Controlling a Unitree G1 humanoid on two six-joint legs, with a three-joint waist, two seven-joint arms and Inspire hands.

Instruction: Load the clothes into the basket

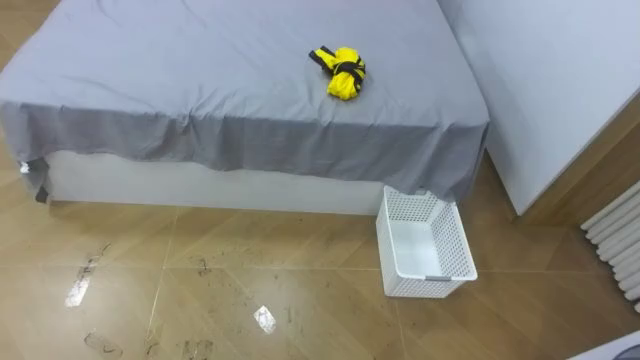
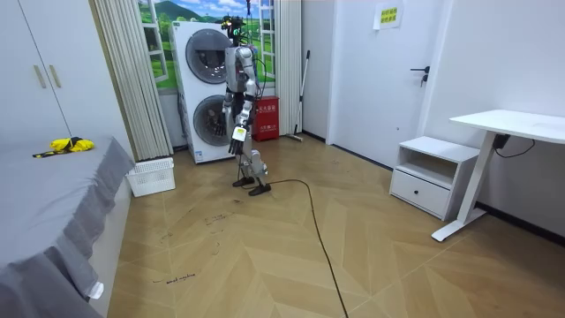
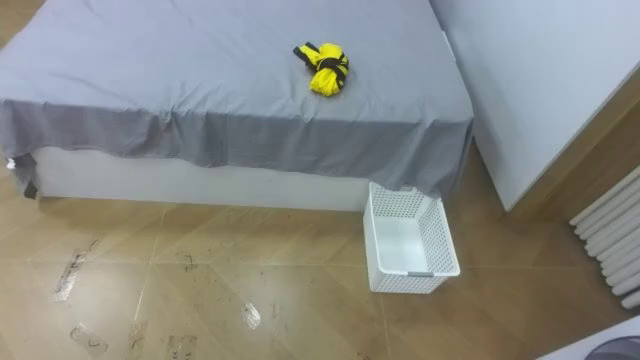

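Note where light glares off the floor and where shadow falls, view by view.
Left eye view: bright glare patches on the glossy brown wooden floor, dark shadow under the hanging edge of the grey bedsheet. Right eye view: the same patches; the white perforated plastic basket is evenly lit. Room view: even light, faint sheen on the floor.

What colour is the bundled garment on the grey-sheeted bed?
Bright yellow with black bands; the bundled garment shows best in left eye view.

Bright, even light; pale glare patches on the floor (image 1: 300,290) toward seven o'clock; soft shadow under the bed (image 1: 200,90).
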